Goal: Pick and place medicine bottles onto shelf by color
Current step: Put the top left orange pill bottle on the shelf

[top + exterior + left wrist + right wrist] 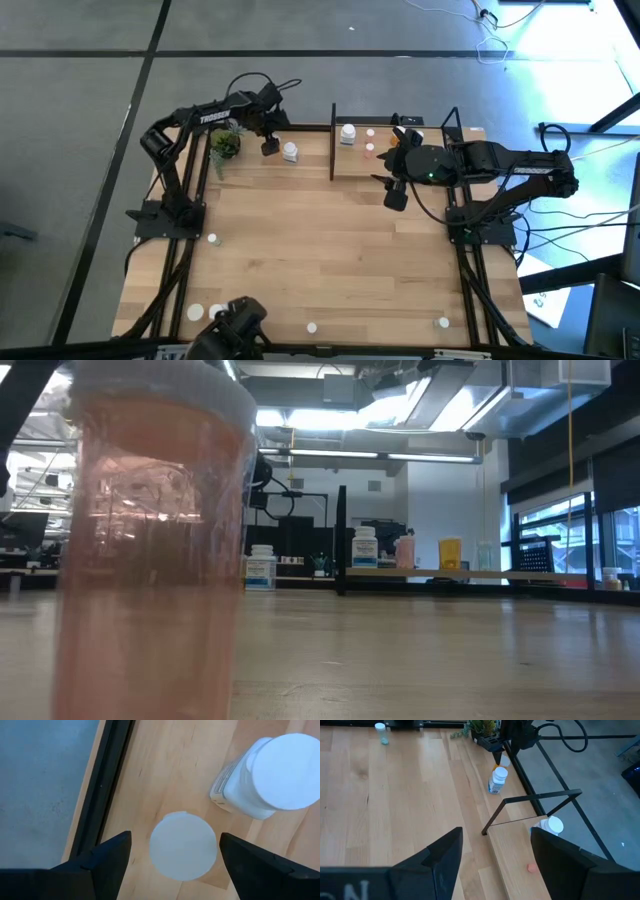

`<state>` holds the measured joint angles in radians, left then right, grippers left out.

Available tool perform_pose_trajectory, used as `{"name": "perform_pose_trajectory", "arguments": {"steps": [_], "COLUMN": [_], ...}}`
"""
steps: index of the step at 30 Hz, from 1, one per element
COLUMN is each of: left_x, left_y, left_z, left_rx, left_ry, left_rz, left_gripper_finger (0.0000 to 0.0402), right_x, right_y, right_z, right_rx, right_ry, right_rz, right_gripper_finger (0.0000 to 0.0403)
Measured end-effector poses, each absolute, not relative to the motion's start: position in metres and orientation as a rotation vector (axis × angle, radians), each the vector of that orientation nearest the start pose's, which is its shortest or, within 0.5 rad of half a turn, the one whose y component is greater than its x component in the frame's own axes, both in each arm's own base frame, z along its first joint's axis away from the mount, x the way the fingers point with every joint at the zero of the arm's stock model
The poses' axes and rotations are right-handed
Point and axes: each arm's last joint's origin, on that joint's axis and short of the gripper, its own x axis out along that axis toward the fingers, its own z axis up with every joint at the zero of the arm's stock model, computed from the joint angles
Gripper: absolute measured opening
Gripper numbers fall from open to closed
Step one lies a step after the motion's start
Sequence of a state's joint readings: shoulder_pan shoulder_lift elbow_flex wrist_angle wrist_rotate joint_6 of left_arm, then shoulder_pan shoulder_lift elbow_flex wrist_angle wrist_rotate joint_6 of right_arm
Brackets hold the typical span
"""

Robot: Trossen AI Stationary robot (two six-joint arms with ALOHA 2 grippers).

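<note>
A translucent pinkish ribbed plastic bottle (150,550) looms closest on the pale grained wooden desk (330,260). The left jaws gape, straddling a round white cap (183,846); the right jaws, released, hover beside the light wooden shelf (520,852).

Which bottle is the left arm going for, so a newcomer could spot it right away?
Find the potted plant at the table's far left edge. Beside it the left gripper hangs with open fingers over a white-capped bottle. Its neighbour, a white labelled bottle, stands just outside the fingers, nearer the shelf.
</note>
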<state>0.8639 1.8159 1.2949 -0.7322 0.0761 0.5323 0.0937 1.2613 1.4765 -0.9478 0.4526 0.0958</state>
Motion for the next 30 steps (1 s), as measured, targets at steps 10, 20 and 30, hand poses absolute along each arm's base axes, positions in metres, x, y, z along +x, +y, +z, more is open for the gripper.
{"name": "perform_pose_trajectory", "arguments": {"steps": [10, 20, 30], "left_x": [0.237, 0.238, 0.243], "left_y": [0.27, 0.269, 0.265], "left_z": [0.183, 0.183, 0.183], "left_rx": [-0.158, -0.152, -0.108], "left_ry": [1.309, 1.317, 1.349], "left_rz": [0.325, 0.327, 0.351], "left_gripper_finger": [0.0299, 0.0298, 0.0298], "right_x": [0.236, 0.236, 0.236], "right_y": [0.009, 0.009, 0.009], "right_z": [0.403, 0.403, 0.403], "right_rx": [-0.108, -0.107, -0.103], "right_ry": [0.691, 0.691, 0.69], "right_rz": [-0.376, -0.376, -0.377], "right_gripper_finger": [0.0236, 0.0236, 0.0236]}}
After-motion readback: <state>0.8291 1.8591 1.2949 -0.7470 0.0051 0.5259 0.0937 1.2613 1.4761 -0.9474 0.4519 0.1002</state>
